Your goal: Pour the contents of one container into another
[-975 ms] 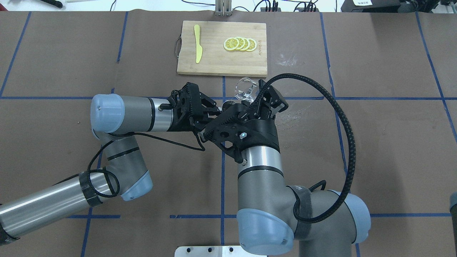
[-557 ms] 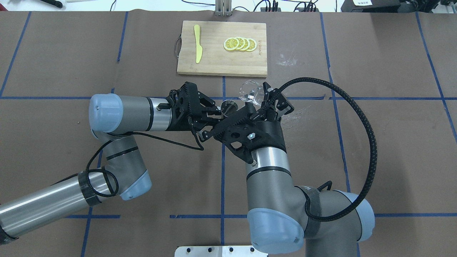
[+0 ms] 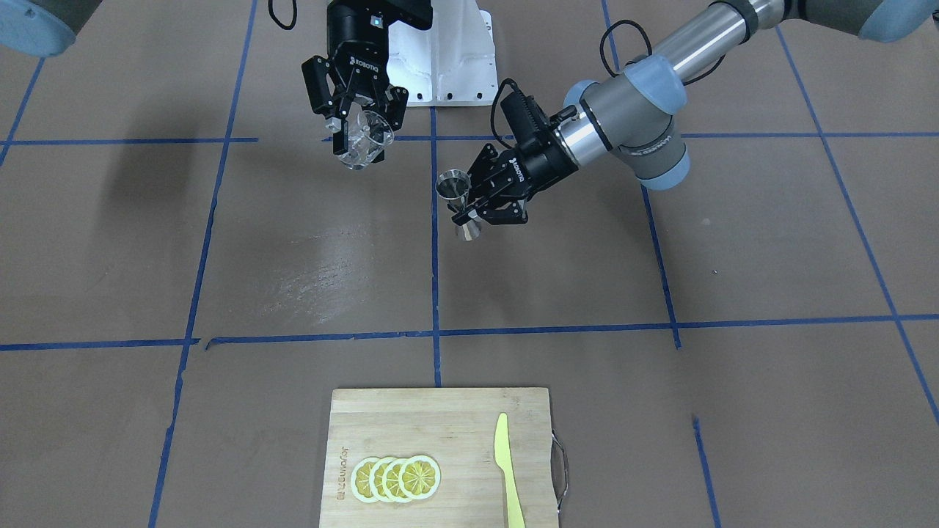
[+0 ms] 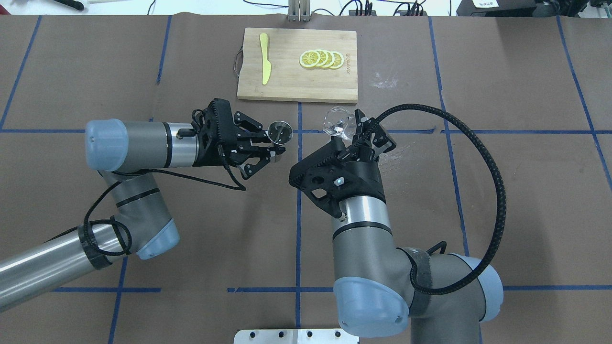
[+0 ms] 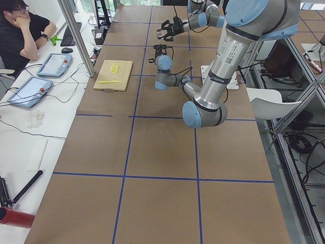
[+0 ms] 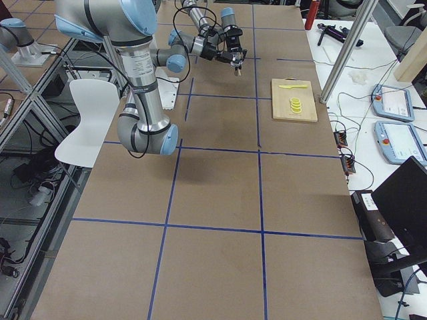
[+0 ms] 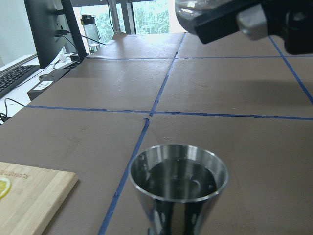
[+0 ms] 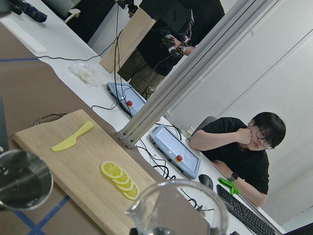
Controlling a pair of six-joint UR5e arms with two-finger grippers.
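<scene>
Though overhead shows only its rim, the jigger (image 3: 453,187) (front-on) is upright.

Bright, even overhead light. Soft shadows and a pale glare patch lie on the table (image 3: 733,257). In the right wrist view the near glass cup (image 8: 178,210) is blurred.

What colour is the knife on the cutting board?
The knife is yellow, clearest in the overhead view.
</scene>
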